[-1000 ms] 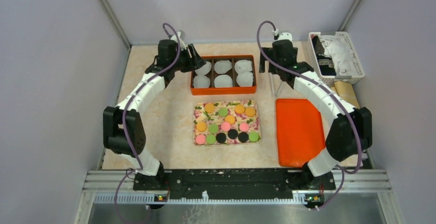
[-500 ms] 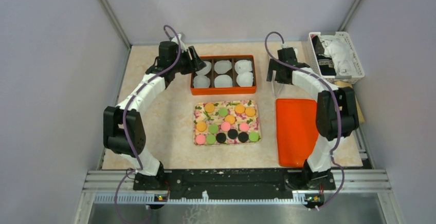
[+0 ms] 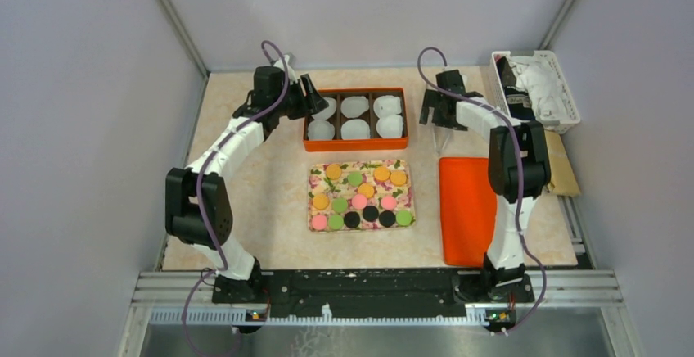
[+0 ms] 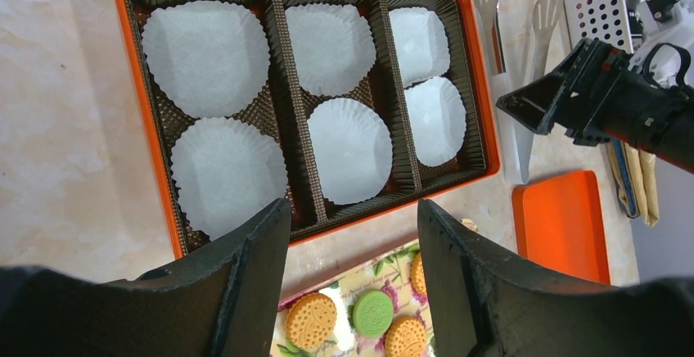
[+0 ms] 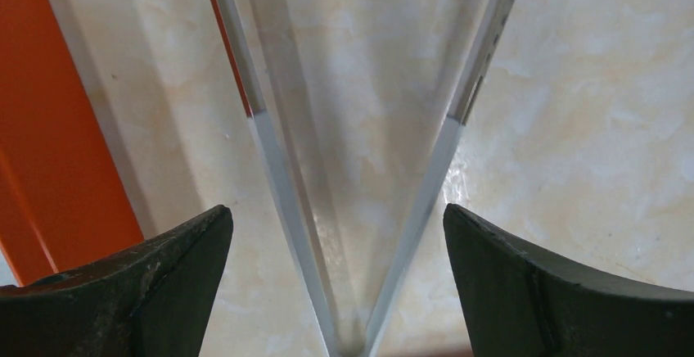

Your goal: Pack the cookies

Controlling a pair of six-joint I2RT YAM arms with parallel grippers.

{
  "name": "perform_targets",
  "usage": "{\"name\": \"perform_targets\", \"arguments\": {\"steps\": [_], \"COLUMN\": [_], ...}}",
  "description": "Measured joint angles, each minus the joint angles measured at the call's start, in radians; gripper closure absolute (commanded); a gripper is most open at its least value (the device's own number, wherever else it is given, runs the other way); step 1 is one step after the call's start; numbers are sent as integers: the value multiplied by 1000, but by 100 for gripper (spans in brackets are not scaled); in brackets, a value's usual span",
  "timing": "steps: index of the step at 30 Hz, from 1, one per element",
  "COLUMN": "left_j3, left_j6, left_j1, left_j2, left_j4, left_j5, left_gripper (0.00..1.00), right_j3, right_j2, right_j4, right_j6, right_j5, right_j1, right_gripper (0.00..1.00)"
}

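A: Cookies (image 3: 361, 196): all on the floral tray (image 3: 409, 165), middle of the surface (image 3: 270, 210). None in the orange box (image 3: 355, 139) yet.
B: What changed?
A: Right arm (image 3: 507, 156) came down at the far side. Right gripper (image 5: 335, 210) now over the tongs (image 5: 266, 152), spread wide, straddling them, gripping nothing.
B: Left?
A: Left gripper (image 4: 352, 205) unmoved beside the box, parted, empty.
B: Meaning?
A: Probably a tongs pickup first. Packing not begun.
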Motion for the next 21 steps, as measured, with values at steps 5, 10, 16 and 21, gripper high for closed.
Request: {"name": "perform_targets", "arguments": {"steps": [5, 10, 16, 21], "left_j3": [0, 0, 0, 0], "left_j6": [0, 0, 0, 0], "left_j1": [0, 0, 0, 0], "left_j2": [9, 9, 11, 24], "left_j4": [-4, -7, -7, -10], "left_j5": [-2, -4, -3, 3], "left_gripper": [35, 35, 35, 34], "right_j3": [74, 79, 99, 162], "right_j2": [57, 87, 105, 145], "right_j4": [-12, -33, -59, -83], "right_j6": [7, 19, 31, 32], "right_j5": [1, 4, 24, 53], "right_j1": [0, 0, 0, -1], "right_gripper": [1, 1, 2, 7]}}
